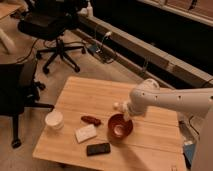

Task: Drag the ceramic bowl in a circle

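The orange-red ceramic bowl [120,127] with a paler inside bottom sits on the wooden table [95,97], right of centre and near the front. My white arm reaches in from the right, bends at the elbow and comes down to the bowl. The gripper [125,115] is at the bowl's far right rim. I cannot tell whether it touches the rim.
A white round cup [54,120] stands at the table's left. A dark red item [91,120], a white packet [86,133] and a black phone [98,149] lie left of and in front of the bowl. Black office chairs [55,30] stand to the left and behind.
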You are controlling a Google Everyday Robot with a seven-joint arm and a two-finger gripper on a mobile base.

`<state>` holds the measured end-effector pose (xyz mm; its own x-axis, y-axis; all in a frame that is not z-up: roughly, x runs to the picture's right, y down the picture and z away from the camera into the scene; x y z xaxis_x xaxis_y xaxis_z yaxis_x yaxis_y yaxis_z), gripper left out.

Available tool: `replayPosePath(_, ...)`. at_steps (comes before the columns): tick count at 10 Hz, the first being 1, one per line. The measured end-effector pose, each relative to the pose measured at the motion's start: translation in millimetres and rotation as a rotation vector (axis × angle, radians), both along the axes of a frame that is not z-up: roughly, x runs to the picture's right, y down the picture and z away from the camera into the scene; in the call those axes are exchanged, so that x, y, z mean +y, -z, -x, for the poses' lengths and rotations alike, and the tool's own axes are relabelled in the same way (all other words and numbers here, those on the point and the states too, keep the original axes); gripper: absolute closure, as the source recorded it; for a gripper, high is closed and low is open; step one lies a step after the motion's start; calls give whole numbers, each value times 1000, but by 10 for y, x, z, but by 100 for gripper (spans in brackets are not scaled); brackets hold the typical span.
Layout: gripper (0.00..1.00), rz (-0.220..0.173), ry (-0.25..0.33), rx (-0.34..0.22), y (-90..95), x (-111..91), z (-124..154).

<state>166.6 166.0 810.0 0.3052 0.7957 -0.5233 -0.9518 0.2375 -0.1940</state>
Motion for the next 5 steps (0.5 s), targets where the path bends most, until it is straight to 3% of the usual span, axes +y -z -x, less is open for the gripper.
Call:
replayPosePath(3, 39, 44, 10, 3, -55, 123, -49)
replayPosePath(5, 54, 74, 1, 3, -124, 234, -71)
